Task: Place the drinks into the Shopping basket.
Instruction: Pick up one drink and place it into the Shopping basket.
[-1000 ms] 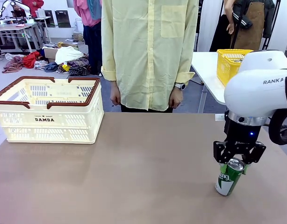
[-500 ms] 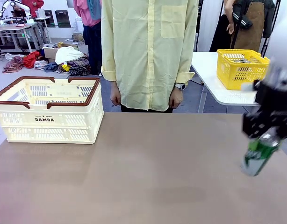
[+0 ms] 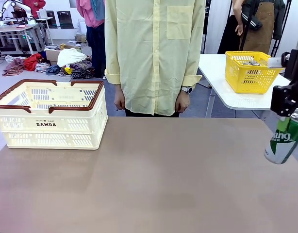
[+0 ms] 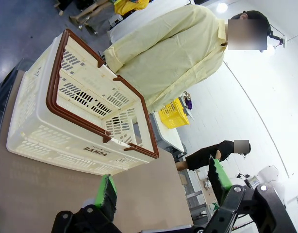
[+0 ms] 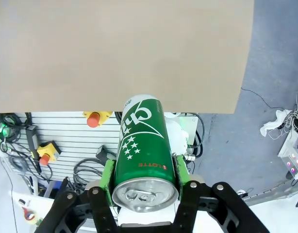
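Person (image 3: 154, 53) stands behind the tan table (image 3: 139, 184); yellow basket (image 3: 251, 75) on white side table (image 3: 214, 73)

Front and left-wrist views: common basket (image 3: 52, 132)

I see a dark green can (image 5: 143, 141) with white stars, white lettering and a silver top, a cream-white slotted Shopping basket (image 3: 23, 127) with brown rim and black print, a bright yellow basket (image 3: 250, 74), a pale yellow shirt (image 3: 154, 53) and a tan table (image 3: 139, 184).

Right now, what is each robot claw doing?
The left gripper: open, empty.
The right gripper: closed on the green can.
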`<action>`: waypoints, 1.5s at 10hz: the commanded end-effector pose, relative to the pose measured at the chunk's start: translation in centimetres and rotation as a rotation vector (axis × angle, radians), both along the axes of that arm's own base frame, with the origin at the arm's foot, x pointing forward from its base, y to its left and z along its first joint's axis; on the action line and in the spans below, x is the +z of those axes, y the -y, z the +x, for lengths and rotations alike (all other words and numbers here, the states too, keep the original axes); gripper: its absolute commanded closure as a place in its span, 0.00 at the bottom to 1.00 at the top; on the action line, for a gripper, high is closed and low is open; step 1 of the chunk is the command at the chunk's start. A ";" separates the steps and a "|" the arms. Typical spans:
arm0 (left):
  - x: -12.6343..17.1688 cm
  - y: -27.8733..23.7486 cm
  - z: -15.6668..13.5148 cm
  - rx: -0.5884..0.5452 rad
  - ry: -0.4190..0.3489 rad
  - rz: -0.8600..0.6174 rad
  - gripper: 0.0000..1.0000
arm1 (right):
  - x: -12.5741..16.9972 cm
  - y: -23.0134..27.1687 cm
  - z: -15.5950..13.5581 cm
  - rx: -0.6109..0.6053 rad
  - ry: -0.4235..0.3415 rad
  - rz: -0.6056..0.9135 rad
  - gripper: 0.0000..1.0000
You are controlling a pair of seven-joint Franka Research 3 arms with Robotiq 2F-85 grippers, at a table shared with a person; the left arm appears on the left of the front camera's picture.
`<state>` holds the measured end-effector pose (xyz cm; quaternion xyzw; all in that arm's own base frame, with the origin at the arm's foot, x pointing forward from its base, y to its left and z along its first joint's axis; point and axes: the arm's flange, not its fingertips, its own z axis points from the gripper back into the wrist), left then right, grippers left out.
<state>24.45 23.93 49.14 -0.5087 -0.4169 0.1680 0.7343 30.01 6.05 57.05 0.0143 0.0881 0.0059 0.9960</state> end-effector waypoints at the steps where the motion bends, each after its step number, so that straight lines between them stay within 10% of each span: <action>1: 0.0 -0.1 0.1 -0.004 0.026 0.002 0.00 | 0.6 0.3 0.5 -0.007 0.006 0.008 1.00; 9: 0.0 -0.1 0.1 -0.004 0.026 0.002 0.00 | -4.3 -35.1 12.1 0.445 0.228 0.098 1.00; 12: 0.0 -0.1 0.1 -0.004 0.026 0.002 0.00 | -9.2 -41.2 14.7 0.596 0.010 0.150 1.00; 15: 0.0 -0.1 0.1 -0.004 0.026 0.002 0.00 | -12.2 -43.2 14.4 0.608 -0.034 0.073 1.00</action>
